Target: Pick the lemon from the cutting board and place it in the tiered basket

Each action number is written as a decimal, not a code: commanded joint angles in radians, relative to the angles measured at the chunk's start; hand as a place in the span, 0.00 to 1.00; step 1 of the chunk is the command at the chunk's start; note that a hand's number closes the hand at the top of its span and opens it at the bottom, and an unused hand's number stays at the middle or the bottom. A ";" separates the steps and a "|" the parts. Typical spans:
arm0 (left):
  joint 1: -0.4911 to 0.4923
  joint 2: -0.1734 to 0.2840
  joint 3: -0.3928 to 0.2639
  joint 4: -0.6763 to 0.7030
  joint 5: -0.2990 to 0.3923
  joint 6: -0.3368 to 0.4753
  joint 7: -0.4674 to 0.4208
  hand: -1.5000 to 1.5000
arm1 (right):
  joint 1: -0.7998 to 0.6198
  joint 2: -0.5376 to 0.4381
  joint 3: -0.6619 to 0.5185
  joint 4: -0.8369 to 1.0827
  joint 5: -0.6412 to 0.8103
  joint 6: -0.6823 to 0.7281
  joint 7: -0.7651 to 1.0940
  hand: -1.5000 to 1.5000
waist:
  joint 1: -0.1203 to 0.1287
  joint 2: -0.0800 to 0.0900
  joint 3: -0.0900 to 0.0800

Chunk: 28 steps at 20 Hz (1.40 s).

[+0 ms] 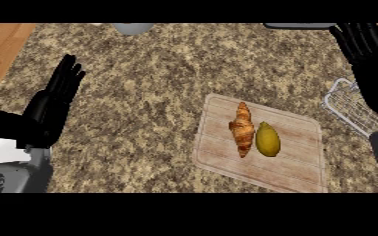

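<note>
The right hand (359,42) shows at the view's upper right edge, fingers straight and spread, grasping nothing. Its dark arm runs down along the right edge, passing over the basket (347,104), a wire rack that juts in from the right side just below the hand. The lemon (268,139) lies well apart from this hand, down and to the left of it, on the board (295,167). The basket sits between hand and lemon, just beside the board's upper right corner.

The board is pale wood, lying tilted on the speckled counter (162,80). The lemon rests near its middle, long axis running up and down in the view. A croissant (241,128) lies just left of the lemon, parallel to it, very close or touching it.

The left hand (57,97) stands at the left edge, open, fingers up, resting, well apart from the board. A grey round thing (133,28) shows partly at the top edge, and a dark flat thing (299,26) lies at the top right near the right hand's fingers. A strip of wood (13,42) fills the upper left corner.
</note>
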 commanded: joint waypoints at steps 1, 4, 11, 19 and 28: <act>0.028 0.023 0.026 0.034 -0.023 -0.019 -0.027 0.50 | 0.078 0.033 -0.017 0.001 0.038 -0.055 -0.011 1.00 | 0.002 -0.015 0.027; 0.039 0.075 0.016 0.098 -0.160 0.055 -0.057 0.50 | 0.171 0.161 -0.050 -0.009 0.042 -0.235 -0.024 1.00 | -0.021 -0.015 0.028; 0.088 0.092 0.008 0.097 -0.209 0.103 -0.027 0.50 | 0.469 0.231 -0.179 0.154 0.249 -0.643 0.041 0.00 | -0.070 -0.015 0.025; 0.007 0.066 -0.031 0.126 -0.260 0.106 0.014 0.50 | 0.762 0.151 0.077 -0.285 0.525 -0.667 0.354 0.00 | -0.023 -0.016 0.022; -0.024 0.034 -0.057 0.129 -0.285 0.112 0.032 0.50 | 0.633 -0.169 0.117 -0.496 0.562 -0.319 0.936 0.00 | 0.026 -0.009 0.021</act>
